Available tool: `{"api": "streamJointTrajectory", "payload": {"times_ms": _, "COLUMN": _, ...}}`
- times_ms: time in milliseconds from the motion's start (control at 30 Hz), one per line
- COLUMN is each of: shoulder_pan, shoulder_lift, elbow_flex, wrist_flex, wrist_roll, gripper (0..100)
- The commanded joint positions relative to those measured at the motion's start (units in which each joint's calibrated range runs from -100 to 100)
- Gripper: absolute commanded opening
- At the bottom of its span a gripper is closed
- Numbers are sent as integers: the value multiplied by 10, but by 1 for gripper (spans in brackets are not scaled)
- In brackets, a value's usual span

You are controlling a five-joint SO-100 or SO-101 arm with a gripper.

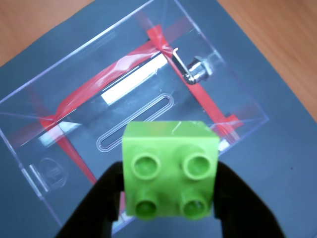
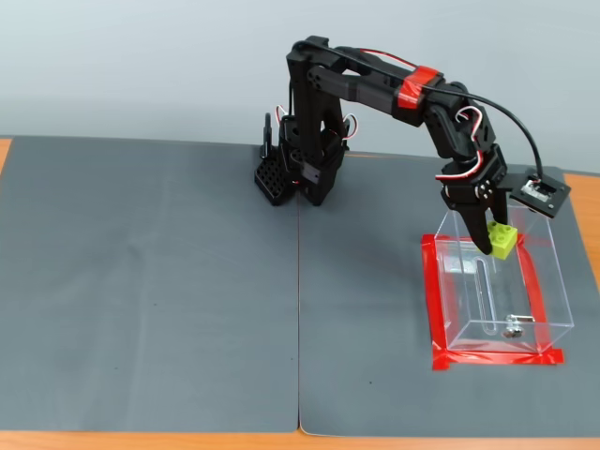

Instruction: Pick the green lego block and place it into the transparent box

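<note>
The green lego block [image 1: 171, 168] is held between my black fingers [image 1: 94, 203], studs facing the wrist camera. In the fixed view my gripper [image 2: 495, 242] is shut on the block [image 2: 504, 242] and holds it just above the far end of the transparent box [image 2: 464, 286]. The box stands open-topped on the grey mat, with red tape [image 2: 497, 358] around its base and a small metal piece [image 2: 512, 327] inside near its front end. In the wrist view the box [image 1: 49, 168] lies right below the block, with the metal piece [image 1: 195, 69] at its far side.
Two dark grey mats [image 2: 150, 281] cover the wooden table [image 2: 586, 211]. The arm's base [image 2: 305, 164] stands at the back middle. The box sits at the right side of the right mat.
</note>
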Motion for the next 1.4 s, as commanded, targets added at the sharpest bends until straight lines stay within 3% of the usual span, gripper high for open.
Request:
{"api": "streamJointTrajectory", "payload": {"times_ms": 0, "shoulder_pan": -24, "shoulder_lift": 8, "elbow_flex": -34, "wrist_flex": -6, "wrist_roll": -2, "gripper": 4}}
{"api": "streamJointTrajectory", "payload": {"times_ms": 200, "shoulder_pan": -43, "shoulder_lift": 28, "elbow_flex": -35, "wrist_flex": -9, "wrist_roll": -2, "gripper": 5}}
{"api": "streamJointTrajectory", "payload": {"times_ms": 433, "shoulder_pan": -43, "shoulder_lift": 26, "elbow_flex": -35, "wrist_flex": -33, "wrist_roll": 0, "gripper": 22}}
{"api": "streamJointTrajectory", "payload": {"times_ms": 633, "shoulder_pan": -39, "shoulder_lift": 22, "elbow_flex": -35, "wrist_flex": -33, "wrist_roll": 0, "gripper": 25}}
{"api": "streamJointTrajectory", "payload": {"times_ms": 1033, "shoulder_pan": -37, "shoulder_lift": 19, "elbow_flex": -78, "wrist_flex": -24, "wrist_roll": 0, "gripper": 23}}
{"api": "streamJointTrajectory", "payload": {"times_ms": 1267, "shoulder_pan": -27, "shoulder_lift": 19, "elbow_flex": -170, "wrist_flex": 54, "wrist_roll": 3, "gripper": 2}}
{"api": "streamJointTrajectory", "payload": {"times_ms": 1367, "shoulder_pan": -16, "shoulder_lift": 14, "elbow_flex": -189, "wrist_flex": 100, "wrist_roll": 3, "gripper": 2}}
